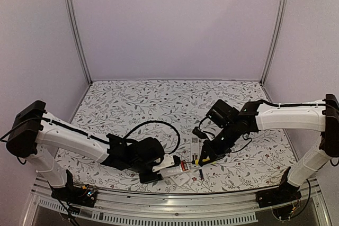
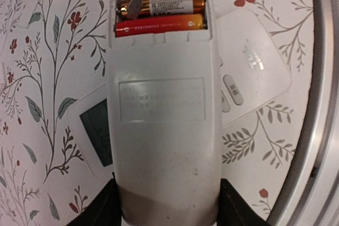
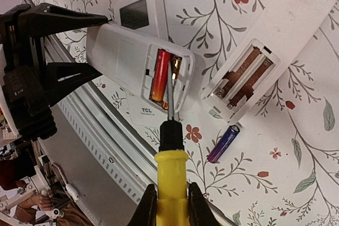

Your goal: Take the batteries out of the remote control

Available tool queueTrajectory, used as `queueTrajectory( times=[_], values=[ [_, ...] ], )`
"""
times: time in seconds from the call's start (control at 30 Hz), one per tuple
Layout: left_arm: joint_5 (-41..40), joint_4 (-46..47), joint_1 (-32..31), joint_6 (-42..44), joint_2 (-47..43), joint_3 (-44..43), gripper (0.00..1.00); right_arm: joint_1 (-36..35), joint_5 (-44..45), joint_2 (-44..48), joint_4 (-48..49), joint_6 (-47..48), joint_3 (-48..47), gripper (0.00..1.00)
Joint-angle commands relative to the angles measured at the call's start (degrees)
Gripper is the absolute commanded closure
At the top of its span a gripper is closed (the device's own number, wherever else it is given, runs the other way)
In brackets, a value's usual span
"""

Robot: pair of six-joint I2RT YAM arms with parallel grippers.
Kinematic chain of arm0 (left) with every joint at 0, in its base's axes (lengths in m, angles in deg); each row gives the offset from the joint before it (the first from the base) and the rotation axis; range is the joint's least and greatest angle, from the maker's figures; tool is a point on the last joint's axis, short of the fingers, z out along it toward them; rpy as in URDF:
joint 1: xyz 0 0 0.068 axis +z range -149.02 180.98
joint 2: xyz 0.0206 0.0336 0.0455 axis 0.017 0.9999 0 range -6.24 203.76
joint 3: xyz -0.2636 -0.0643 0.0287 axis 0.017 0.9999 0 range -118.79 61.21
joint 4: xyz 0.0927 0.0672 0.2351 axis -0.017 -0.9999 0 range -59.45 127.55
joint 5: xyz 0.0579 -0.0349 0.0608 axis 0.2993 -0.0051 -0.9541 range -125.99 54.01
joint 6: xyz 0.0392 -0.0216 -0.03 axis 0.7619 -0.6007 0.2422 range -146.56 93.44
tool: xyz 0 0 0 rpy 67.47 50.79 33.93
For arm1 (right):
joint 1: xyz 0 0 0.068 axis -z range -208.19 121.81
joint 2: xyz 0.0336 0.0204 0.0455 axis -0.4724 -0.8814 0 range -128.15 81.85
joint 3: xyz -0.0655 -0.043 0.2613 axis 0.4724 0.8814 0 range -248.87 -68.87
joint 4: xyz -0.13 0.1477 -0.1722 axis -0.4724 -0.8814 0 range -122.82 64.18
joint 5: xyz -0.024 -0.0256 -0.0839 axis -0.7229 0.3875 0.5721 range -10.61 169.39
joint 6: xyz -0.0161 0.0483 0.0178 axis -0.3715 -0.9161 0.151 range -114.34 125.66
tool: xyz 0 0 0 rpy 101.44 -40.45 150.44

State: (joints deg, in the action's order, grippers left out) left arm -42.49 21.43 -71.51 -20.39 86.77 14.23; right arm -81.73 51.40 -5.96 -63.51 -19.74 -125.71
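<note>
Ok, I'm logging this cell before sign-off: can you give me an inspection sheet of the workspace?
Surface: floral-print cloth, flat.
Job's things: white plastic remote, compartment open, two red-and-orange cylindrical batteries inside; one purple cylindrical battery loose.
Clutter: second white remote, compartment empty; white display unit.
End effectors: left end effector shut on remote; right end effector shut on yellow-handled screwdriver.
Cables: black cable looping beside left arm.
Surroundings: plain lilac walls.
</note>
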Motion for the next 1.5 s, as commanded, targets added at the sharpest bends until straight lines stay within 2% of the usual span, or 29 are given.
queueTrajectory(
  times=[0.0,0.13,0.4,0.63,1.0,1.2,1.47],
  values=[
    [-0.7,1.9,-1.2,2.5,2.1,-0.4,0.85,-1.6,0.2,-4.3,-3.5,7.2,-4.6,1.00],
    [-1.5,2.1,-1.1,2.5,1.5,-0.4,0.85,-1.7,4.3,-5.7,-7.5,9.8,-7.2,1.00],
    [-0.9,2.8,-0.7,3.0,1.5,-0.6,0.85,-1.6,-8.3,-7.0,2.1,10.9,-4.7,1.00],
    [-0.2,3.0,-0.2,3.0,1.5,-0.6,0.85,-1.4,-16.5,-4.5,9.9,7.5,-3.3,1.00],
    [-0.2,2.7,0.6,2.9,2.1,-0.9,0.85,-0.4,-17.5,-0.2,12.3,3.7,-1.3,1.00],
    [-0.6,2.5,0.7,2.8,2.3,-1.1,0.86,0.1,-12.3,2.1,9.2,2.3,-1.3,1.00],
    [-1.9,2.1,0.8,3.1,1.2,-1.2,0.85,0.1,5.3,4.0,-8.0,4.3,-5.5,1.00]
  ],
)
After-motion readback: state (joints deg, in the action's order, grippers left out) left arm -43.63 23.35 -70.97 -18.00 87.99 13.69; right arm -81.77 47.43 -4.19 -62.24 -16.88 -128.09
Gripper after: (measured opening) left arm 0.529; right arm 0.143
